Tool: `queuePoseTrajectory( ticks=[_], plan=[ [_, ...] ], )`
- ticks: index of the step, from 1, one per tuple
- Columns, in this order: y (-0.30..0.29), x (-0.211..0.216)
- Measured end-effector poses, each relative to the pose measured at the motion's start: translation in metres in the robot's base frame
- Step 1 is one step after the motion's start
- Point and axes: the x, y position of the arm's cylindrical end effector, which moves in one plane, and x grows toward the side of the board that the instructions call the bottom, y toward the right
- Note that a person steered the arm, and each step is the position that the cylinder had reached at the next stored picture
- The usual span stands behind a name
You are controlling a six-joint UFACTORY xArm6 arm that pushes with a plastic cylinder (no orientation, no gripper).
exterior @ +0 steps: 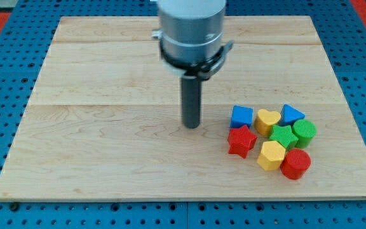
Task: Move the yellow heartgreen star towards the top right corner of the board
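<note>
The yellow heart (267,119) lies in a tight cluster at the board's lower right, and the green star (284,135) touches it just below and to the right. My tip (191,125) rests on the board to the left of the cluster, about level with the yellow heart and a short gap left of the blue cube (241,116). It touches no block.
The cluster also holds a red star (241,140), a blue triangle (291,114), a green cylinder (305,131), a yellow hexagon (271,155) and a red cylinder (295,164). The wooden board (107,95) lies on a blue pegboard.
</note>
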Motion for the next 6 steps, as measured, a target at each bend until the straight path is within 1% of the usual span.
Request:
queuePoseTrajectory(
  ticks=[1,2,4,6],
  plan=[
    [0.044,0.004],
    [0.053,0.006],
    [0.060,-0.002],
    [0.060,-0.004]
  ],
)
